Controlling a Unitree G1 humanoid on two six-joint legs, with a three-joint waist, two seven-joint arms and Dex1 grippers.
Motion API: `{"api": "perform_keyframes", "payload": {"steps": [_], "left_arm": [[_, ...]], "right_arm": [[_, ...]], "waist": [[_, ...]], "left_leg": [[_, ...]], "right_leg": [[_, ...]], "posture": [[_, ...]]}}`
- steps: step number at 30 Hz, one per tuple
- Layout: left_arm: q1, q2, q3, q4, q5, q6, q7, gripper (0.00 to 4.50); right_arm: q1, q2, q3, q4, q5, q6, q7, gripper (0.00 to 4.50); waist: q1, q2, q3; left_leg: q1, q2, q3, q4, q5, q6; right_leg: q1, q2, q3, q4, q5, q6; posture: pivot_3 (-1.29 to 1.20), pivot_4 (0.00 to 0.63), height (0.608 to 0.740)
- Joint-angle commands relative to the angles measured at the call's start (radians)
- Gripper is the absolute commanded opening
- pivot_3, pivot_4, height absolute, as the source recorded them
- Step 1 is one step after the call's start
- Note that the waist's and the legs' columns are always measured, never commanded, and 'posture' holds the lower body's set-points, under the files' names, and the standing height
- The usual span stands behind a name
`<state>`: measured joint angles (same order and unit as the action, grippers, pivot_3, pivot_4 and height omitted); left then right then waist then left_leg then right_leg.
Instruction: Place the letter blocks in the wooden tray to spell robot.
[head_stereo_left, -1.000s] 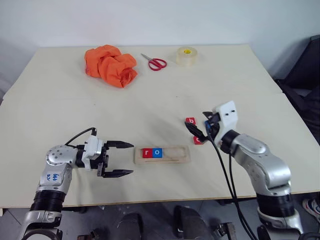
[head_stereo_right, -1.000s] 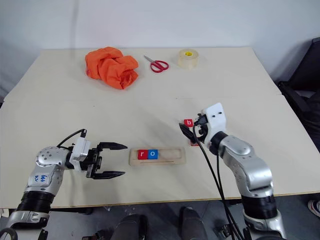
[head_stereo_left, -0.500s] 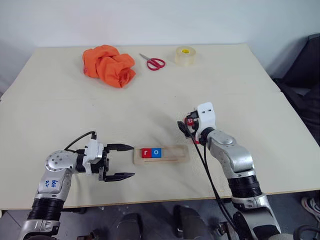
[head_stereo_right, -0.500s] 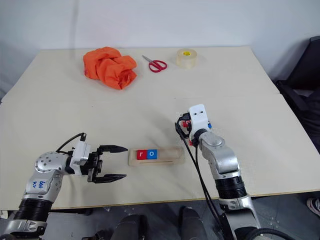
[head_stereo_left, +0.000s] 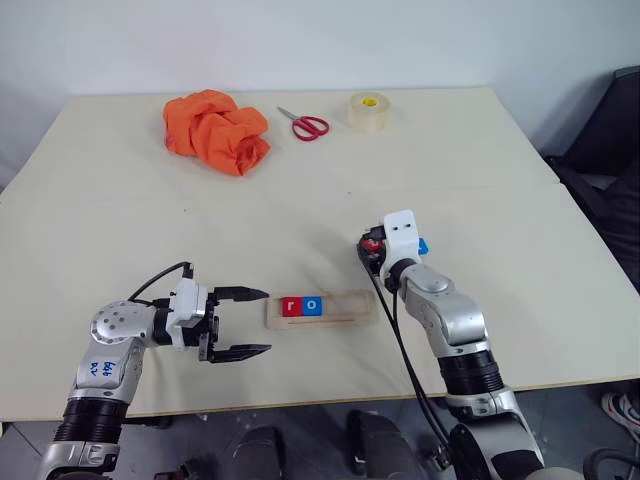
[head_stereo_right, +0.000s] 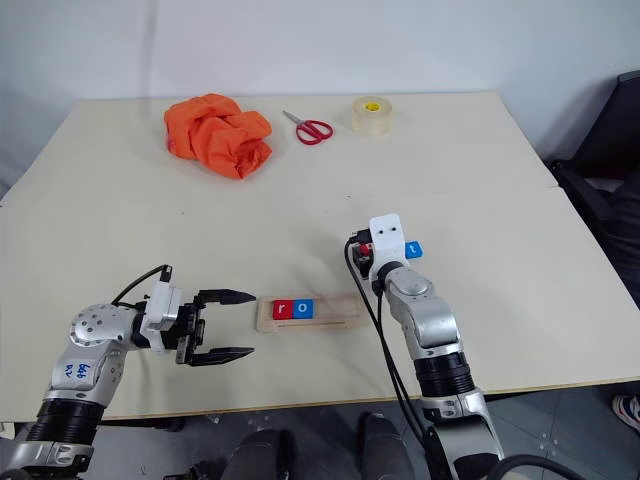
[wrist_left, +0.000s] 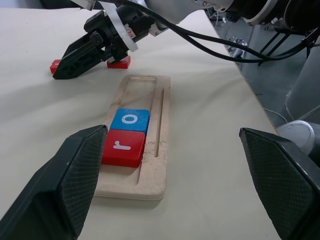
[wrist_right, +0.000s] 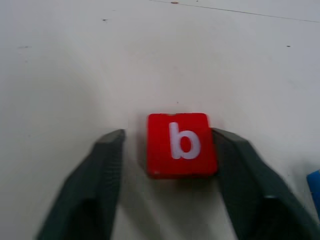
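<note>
Over table, right tool (wrist_right: 167, 150) low, straddling b block (wrist_right: 181, 144)

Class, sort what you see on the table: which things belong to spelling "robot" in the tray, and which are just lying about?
Belongs to the job:
wooden tray
red r block
blue o block
red b block
blue t block
another red block

Lying about:
orange cloth
red-handled scissors
roll of tape
</note>
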<state>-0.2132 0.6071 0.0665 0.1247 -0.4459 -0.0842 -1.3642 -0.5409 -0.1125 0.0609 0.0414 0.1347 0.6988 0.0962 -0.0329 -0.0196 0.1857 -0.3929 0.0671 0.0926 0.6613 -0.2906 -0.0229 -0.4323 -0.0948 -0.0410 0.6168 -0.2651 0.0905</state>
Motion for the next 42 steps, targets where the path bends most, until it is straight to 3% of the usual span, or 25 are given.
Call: {"api": "perform_keyframes", "payload": {"steps": [1,5,10,20,34,39,42], "left_arm": [[0.011,0.002,0.014,-0.028,-0.030,-0.006,-0.008,4.50],[0.007,0.007,0.016,-0.014,-0.031,-0.003,-0.021,4.50],[-0.012,0.015,0.016,0.028,-0.025,-0.011,-0.047,4.50],[-0.064,0.026,0.006,0.128,-0.011,-0.048,-0.124,4.50],[-0.126,0.008,-0.012,0.194,0.000,-0.075,-0.146,4.50],[-0.127,0.005,-0.013,0.197,0.001,-0.077,-0.148,4.50],[-0.133,0.000,-0.009,0.209,0.003,-0.087,-0.140,4.50]], "right_arm": [[-0.009,0.005,-0.017,-0.033,-0.013,-0.030,-0.011,1.46],[-0.008,-0.025,-0.015,-0.113,0.000,-0.026,0.028,1.46],[0.078,-0.121,-0.102,-0.392,0.051,0.154,0.052,1.46],[0.338,-0.085,-0.207,-0.844,0.088,0.498,-0.020,1.46],[0.445,0.015,-0.241,-0.924,0.115,0.634,-0.027,1.46],[0.439,0.005,-0.254,-0.925,0.115,0.630,-0.019,3.10],[0.418,-0.094,-0.232,-0.925,0.131,0.592,0.050,4.16]], "waist": [[0.000,0.000,0.000],[0.000,0.000,0.000],[0.008,0.000,0.000],[0.004,0.000,0.000],[0.004,0.000,0.000],[0.005,0.000,0.000],[0.004,-0.001,0.000]], "left_leg": [[0.000,0.000,0.000,0.000,0.000,0.000],[0.000,0.000,0.000,0.000,0.000,0.000],[-0.006,0.000,-0.001,-0.001,0.000,0.000],[-0.012,0.000,0.000,0.000,0.000,0.000],[-0.012,0.000,-0.001,0.000,0.001,0.001],[-0.012,-0.001,-0.001,0.000,0.001,0.001],[-0.012,-0.001,-0.001,0.000,0.001,0.001]], "right_leg": [[0.000,0.000,0.000,0.000,0.000,0.000],[-0.001,0.000,0.000,0.000,0.000,0.000],[-0.006,0.000,-0.001,0.000,0.000,0.000],[-0.012,0.000,-0.001,0.000,0.000,0.000],[-0.012,0.001,-0.001,0.001,0.000,0.000],[-0.012,0.000,-0.001,0.001,0.000,0.000],[-0.012,0.000,-0.001,0.001,0.000,0.000]], "posture": [[0.00,0.150,0.740],[0.00,0.150,0.740],[0.00,0.150,0.740],[0.00,0.150,0.740],[0.00,0.150,0.740],[0.00,0.150,0.740],[0.00,0.150,0.740]]}}
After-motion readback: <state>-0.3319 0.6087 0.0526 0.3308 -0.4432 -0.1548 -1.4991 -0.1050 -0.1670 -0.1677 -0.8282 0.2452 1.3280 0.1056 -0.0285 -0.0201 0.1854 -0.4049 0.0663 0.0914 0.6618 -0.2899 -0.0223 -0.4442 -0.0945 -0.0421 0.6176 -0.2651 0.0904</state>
